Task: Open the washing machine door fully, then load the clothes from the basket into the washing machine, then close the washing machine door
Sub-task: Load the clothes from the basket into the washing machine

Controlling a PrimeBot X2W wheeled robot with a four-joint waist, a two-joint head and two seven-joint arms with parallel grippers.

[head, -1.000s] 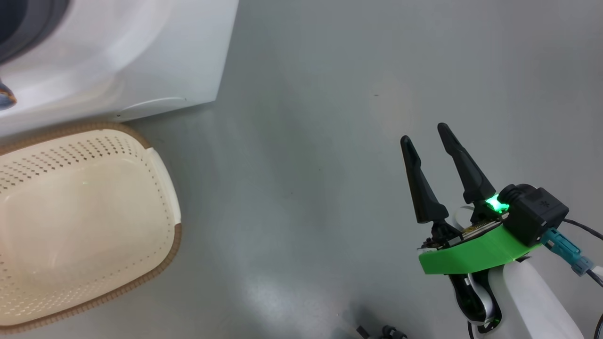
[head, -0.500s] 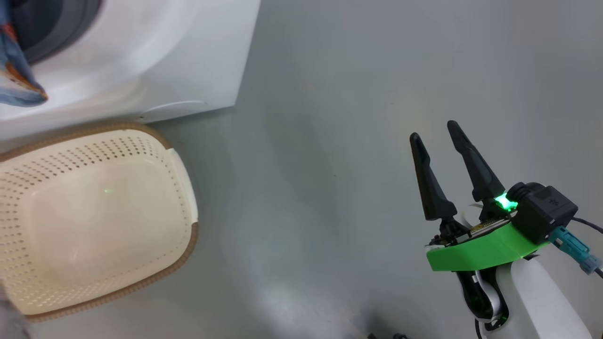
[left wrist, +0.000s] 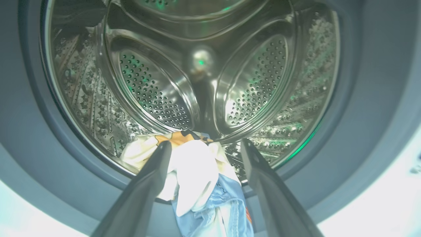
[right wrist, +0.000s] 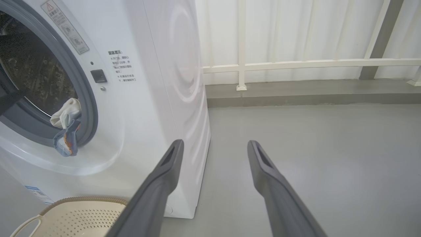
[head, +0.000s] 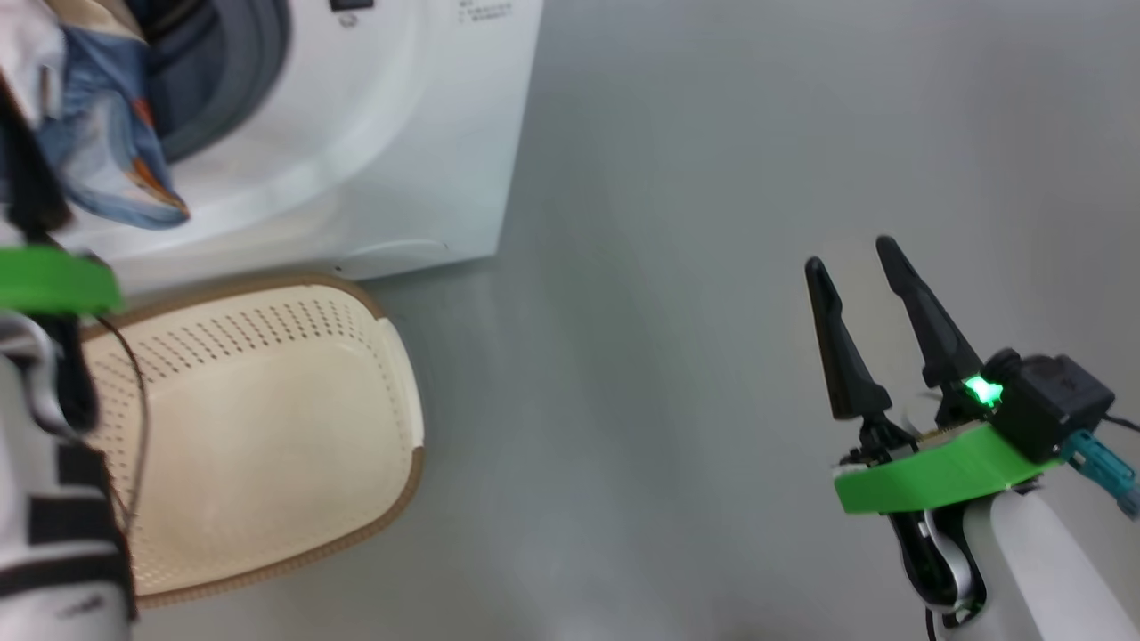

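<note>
Washing machine [right wrist: 158, 82] mouth open, steel drum [left wrist: 154, 92] in view. Clothes [left wrist: 194, 171] bunched at the bottom lip of the mouth: cream piece with orange print partly in the drum, light blue piece hanging out over the grey gasket [left wrist: 33, 148] and down the white front. Basket [head: 258, 427] on the floor [head: 668, 267], just beside the machine's front base; cream bottom and perforated walls show bare. Left claw [left wrist: 205, 143] released, fingers spread wide in front of the mouth, cream piece seen between them; contact with cloth cannot tell. Right claw [head: 848, 252] released, holding nothing, over bare floor, well apart from the basket and the machine's corner. Open floor runs from the machine's side panel to the white railing [right wrist: 296, 62] at the far edge.
</note>
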